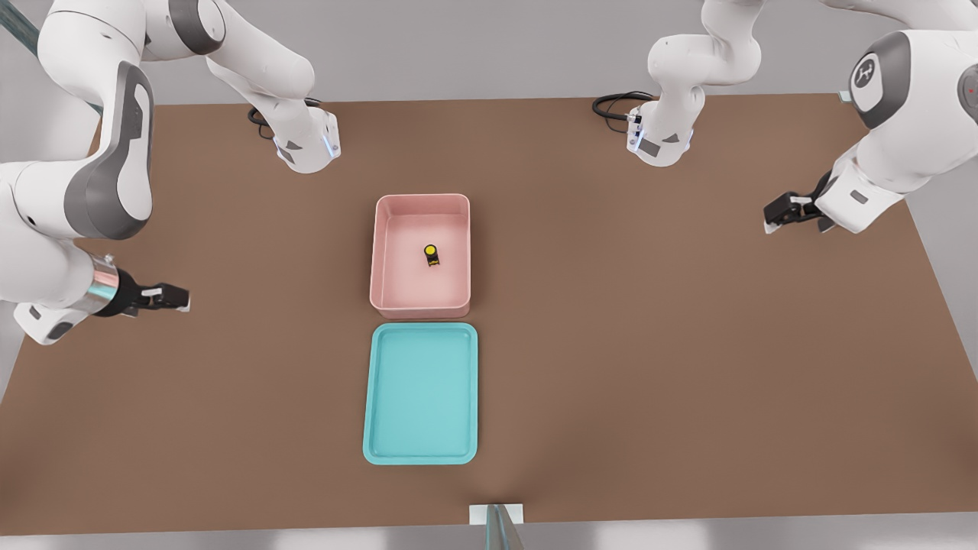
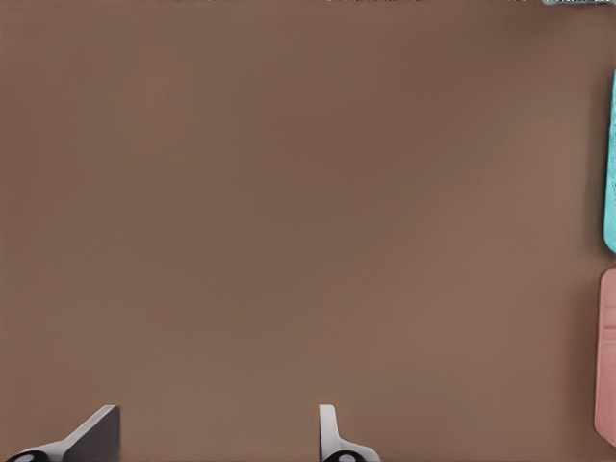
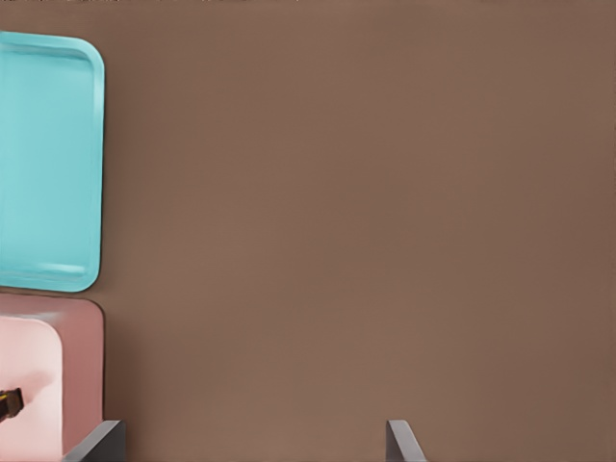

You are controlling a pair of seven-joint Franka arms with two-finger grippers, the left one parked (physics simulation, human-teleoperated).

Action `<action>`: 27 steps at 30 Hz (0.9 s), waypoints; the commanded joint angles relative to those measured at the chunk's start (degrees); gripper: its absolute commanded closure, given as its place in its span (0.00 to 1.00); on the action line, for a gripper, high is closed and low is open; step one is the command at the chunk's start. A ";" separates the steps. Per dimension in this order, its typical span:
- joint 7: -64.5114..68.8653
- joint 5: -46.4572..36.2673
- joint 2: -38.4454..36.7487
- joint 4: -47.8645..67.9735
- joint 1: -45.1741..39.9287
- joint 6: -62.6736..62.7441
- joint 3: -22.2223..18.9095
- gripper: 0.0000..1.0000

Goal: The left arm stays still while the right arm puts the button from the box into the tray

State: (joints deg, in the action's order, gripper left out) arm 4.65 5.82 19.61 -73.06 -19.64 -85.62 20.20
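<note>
The button (image 1: 432, 254), tiny and black with a yellow cap, lies on the floor of the pale pink box (image 1: 420, 200) at the table's middle. The turquoise tray (image 1: 420, 397) lies flat right in front of the box, nothing in it. My gripper (image 1: 773, 217) hovers far out at the front view's left, well apart from both containers, its fingers pointing toward them. The right wrist view shows the gripper (image 3: 248, 435) open, fingers wide apart over bare table, with the tray (image 3: 48, 154), a corner of the box (image 3: 85, 366) and a sliver of the button (image 3: 10, 402) at the edge.
The brown table (image 1: 649, 344) spreads wide around both containers. Two arm bases (image 1: 306, 145) (image 1: 661, 137) stand at the back with black cables. The parked arm's gripper (image 1: 164, 298) hangs at the front view's right. A small white fixture (image 1: 497, 514) sits at the front edge.
</note>
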 commanded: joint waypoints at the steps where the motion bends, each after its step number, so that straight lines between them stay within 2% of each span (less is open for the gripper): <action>1: 2.91 0.07 -0.02 0.03 -0.05 -2.63 0.10 0.00; 2: 3.61 -0.98 -0.80 0.03 1.88 0.35 2.38 0.00; 3: 3.00 -3.61 -1.25 3.45 3.91 8.97 14.50 0.00; 4: -4.54 -6.17 -1.33 5.04 6.27 8.63 25.84 0.00; 5: -15.27 -2.75 -0.81 4.60 17.69 1.87 27.35 0.00; 6: -34.58 5.96 -0.54 4.15 26.22 0.01 28.22 0.00; 7: -47.07 5.25 0.07 3.90 31.58 -0.08 28.05 0.00; 8: -56.76 5.79 0.69 -1.37 33.00 -2.44 27.70 0.00; 9: -69.05 2.71 0.16 -8.66 33.17 -10.26 27.26 0.00; 10: -72.15 1.92 -4.23 -19.21 45.37 -18.78 12.52 0.00; 11: -71.19 -2.30 -6.96 -31.08 50.40 -31.45 4.32 0.00; 13: -58.71 -8.02 -3.71 -31.44 50.49 -31.89 -6.40 0.00; 14: -57.21 -7.93 -1.95 -31.26 50.49 -32.68 -8.51 0.00; 17: -68.63 -7.49 2.27 -31.35 50.66 -42.96 -9.13 0.00; 19: -72.92 -7.31 1.92 -36.80 51.37 -50.96 -8.51 0.00; 20: -73.38 -3.19 1.74 -39.69 51.89 -53.07 -8.51 0.00; 22: -65.29 -2.74 0.43 -44.35 51.28 -55.97 -10.80 0.00; 27: -65.21 -2.74 1.13 -51.04 51.89 -66.87 -10.00 0.00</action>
State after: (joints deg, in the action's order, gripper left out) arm -41.63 2.72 20.54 -123.52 32.05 -140.64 10.07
